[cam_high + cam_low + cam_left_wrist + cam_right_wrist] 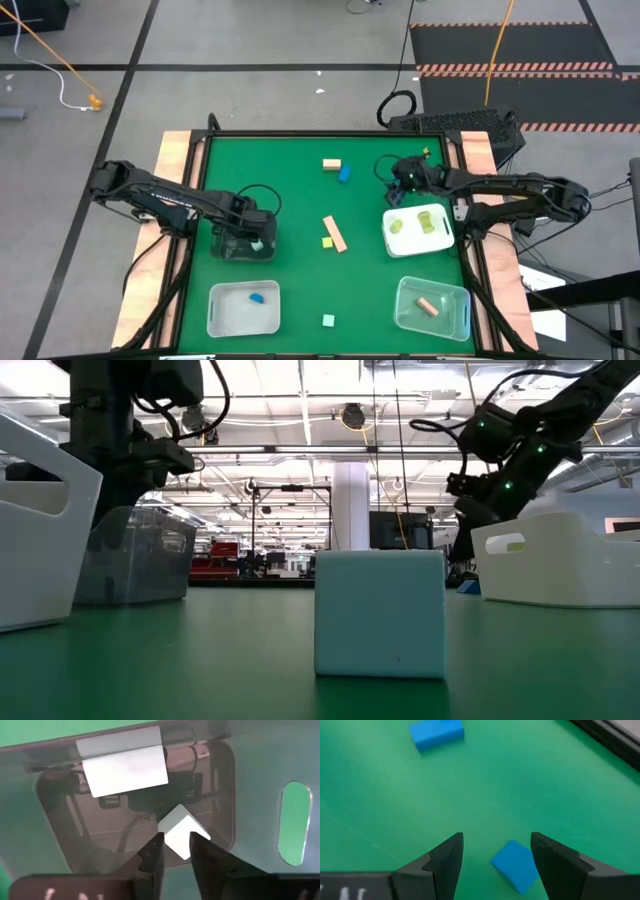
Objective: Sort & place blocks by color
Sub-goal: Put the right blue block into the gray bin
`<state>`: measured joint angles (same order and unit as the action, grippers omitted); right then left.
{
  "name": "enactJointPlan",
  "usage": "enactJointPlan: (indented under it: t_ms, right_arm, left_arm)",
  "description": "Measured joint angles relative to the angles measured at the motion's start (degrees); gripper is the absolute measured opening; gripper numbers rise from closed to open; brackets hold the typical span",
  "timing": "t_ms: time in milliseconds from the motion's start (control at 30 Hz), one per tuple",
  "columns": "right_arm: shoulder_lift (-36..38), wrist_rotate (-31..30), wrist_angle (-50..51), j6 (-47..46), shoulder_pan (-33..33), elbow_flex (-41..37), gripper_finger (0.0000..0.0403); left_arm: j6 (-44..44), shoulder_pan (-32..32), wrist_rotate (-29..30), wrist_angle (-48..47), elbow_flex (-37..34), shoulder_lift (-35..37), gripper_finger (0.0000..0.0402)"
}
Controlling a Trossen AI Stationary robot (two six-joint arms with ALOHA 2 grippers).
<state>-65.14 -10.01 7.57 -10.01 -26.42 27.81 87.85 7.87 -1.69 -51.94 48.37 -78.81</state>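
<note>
The left gripper [176, 851] hangs over a dark clear bin [243, 243] on the left of the green desk [290, 190], its fingers empty above a pale mint block [181, 829] on the bin's floor. The right gripper [496, 851] hovers low over the desk's far right, fingers spread, with a blue block [516, 866] lying between them, seemingly untouched. A second blue block [436, 733] lies farther off, beside a salmon-tan block [332, 164]. Mid-desk lie a tan bar [335, 233] and a yellow-green block [327, 241]; a mint cube [380, 613] sits near the front edge. Other blocks already rest in the white bins.
</note>
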Motion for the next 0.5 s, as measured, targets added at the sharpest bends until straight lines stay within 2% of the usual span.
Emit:
enactJointPlan:
  t_ms: [133,300,500]
  right_arm:
    - [0.0,4.2,1.1,0.2,-1.7,0.0,0.0225]
    - [0.0,7.4,2.2,0.4,-2.9,0.3,0.0241]
    - [0.0,7.3,15.5,6.8,-4.4,8.1,0.0257]
  left_arm:
    - [0.0,0.0,0.0,0.0,0.6,0.0,0.0074]
    - [-0.3,0.0,-2.3,0.4,1.3,0.1,0.0090]
    - [-3.5,0.0,-3.1,1.2,4.7,0.2,0.0125]
